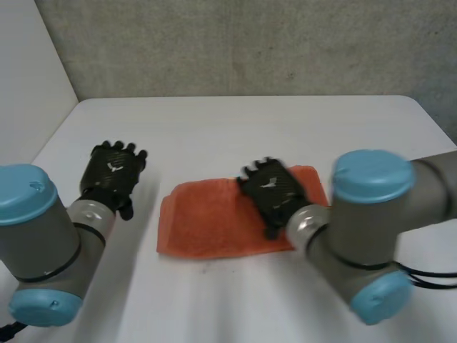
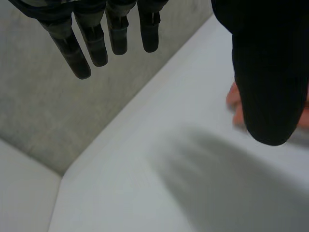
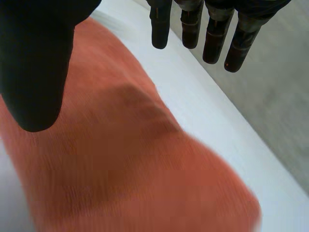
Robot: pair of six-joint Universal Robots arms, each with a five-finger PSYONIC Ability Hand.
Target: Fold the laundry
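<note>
A folded orange towel (image 1: 214, 218) lies flat on the white table (image 1: 235, 128), near its middle. My right hand (image 1: 271, 191) hovers over the towel's right half, palm down, fingers straight and apart from the thumb, holding nothing. In the right wrist view the towel (image 3: 130, 169) spreads under the palm, with the fingers (image 3: 215, 34) and the thumb (image 3: 34, 72) above it. My left hand (image 1: 113, 175) hangs over bare table to the left of the towel, open. In the left wrist view its fingers (image 2: 96, 38) are straight, and a bit of the towel (image 2: 236, 104) shows beside the thumb (image 2: 270, 77).
A grey wall (image 1: 250, 43) runs behind the table's far edge. A white panel (image 1: 28, 78) stands at the left side. Bare tabletop lies all round the towel.
</note>
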